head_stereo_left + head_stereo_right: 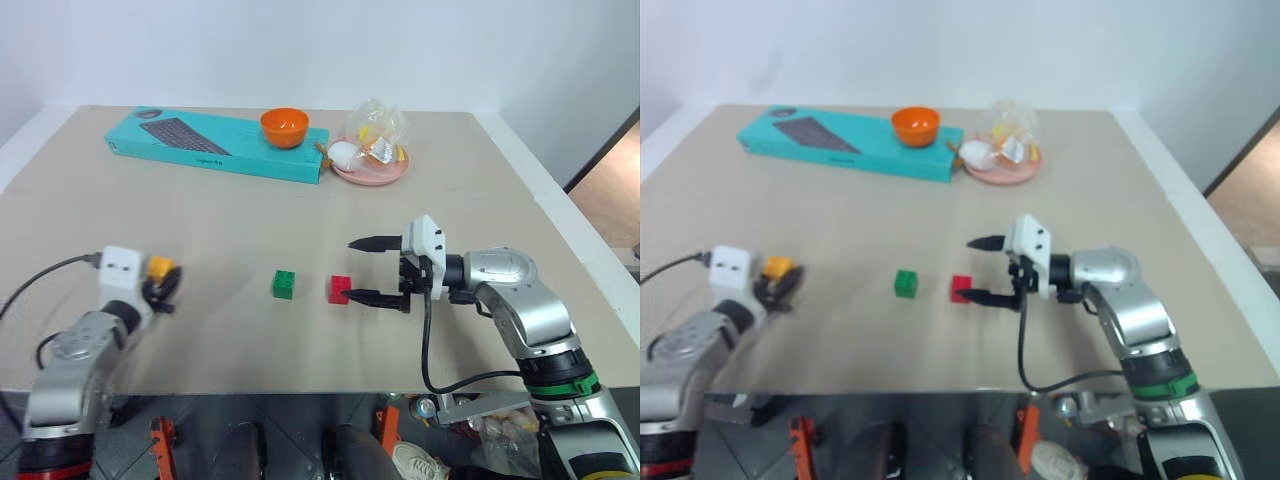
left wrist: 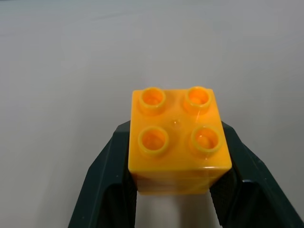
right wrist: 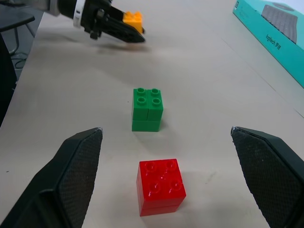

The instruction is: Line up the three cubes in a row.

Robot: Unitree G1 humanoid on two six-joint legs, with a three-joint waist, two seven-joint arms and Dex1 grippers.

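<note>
Clearly the left gripper [image 1: 163,287] was clenched on the yellow-orange cube [image 1: 160,267], near the left edge of the left eye view and a little below the middle; in the left wrist view its two black fingers [image 2: 105,180] pressed the block's opposite flat sides just under the studded top, and the block sat square between them. The green cube [image 1: 284,284] rested on the table [image 1: 220,215] a little left of the frame's centre, with the red cube [image 1: 340,289] just beside it toward the right, the two apart but already roughly level with one another. The right gripper [image 1: 376,269] stood released, its jaws spread wide and pointing toward the frame's left, one fingertip just beside the red cube; whether it touched, I could not tell. These blocks looked like hollow hard plastic, so they were probably very light, stiff and not fragile, though the glossy walls could slip or twist out of a pinch taken near a corner. The best hold seemed to be across two parallel faces at mid height, away from the studs. Being so light, a cube on the smooth tabletop would likely skid at any brush from a finger, so the remaining block wanted setting down gently.
</note>
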